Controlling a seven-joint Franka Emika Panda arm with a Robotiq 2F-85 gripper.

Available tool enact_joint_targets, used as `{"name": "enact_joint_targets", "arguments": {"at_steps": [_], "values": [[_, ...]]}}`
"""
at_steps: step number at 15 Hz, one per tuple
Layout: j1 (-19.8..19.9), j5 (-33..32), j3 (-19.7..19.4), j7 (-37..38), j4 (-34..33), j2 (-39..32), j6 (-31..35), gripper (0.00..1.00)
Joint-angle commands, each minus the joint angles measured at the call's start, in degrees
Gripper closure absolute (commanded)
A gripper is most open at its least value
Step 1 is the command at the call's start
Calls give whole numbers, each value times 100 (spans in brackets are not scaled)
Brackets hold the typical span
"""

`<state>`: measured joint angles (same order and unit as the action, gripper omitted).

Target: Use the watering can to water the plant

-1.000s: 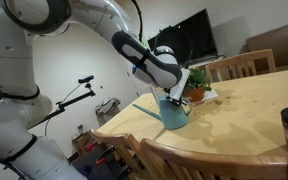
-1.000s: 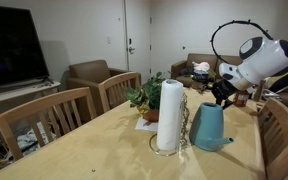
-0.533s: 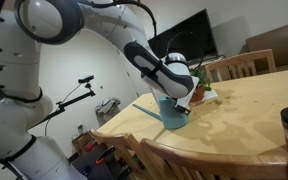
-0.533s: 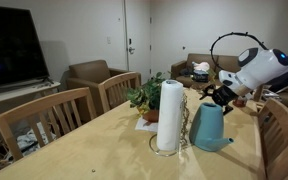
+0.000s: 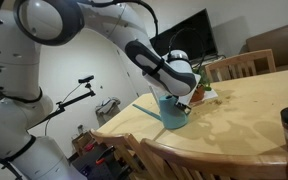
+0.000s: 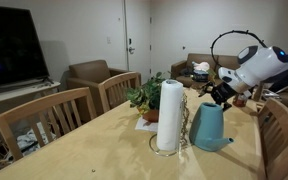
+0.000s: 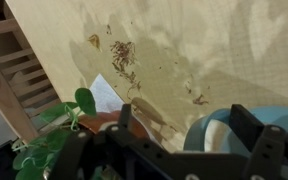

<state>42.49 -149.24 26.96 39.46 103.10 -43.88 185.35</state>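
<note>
Glossy wooden table; smooth plastic watering can; paper towel roll, seemingly matt.

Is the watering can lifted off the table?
No, the watering can stands on the table, with the open gripper beside its upper part.

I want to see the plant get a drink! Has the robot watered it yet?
Not yet. Nothing looks done: the watering can stands on the table near the plant. Right now the open fingers hang beside the can's upper part. Left: grab, lift, pour.
</note>
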Motion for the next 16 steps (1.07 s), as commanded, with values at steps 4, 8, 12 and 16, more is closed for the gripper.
{"name": "enact_joint_targets", "arguments": {"at_steps": [4,8,12,16], "values": [[-73,111,-146,103,216,315,320,0],[8,212,-53,141,239,243,298,0],[-11,512,-62,180,187,229,549,0],[-129,760,-173,164,144,192,563,0]]}}
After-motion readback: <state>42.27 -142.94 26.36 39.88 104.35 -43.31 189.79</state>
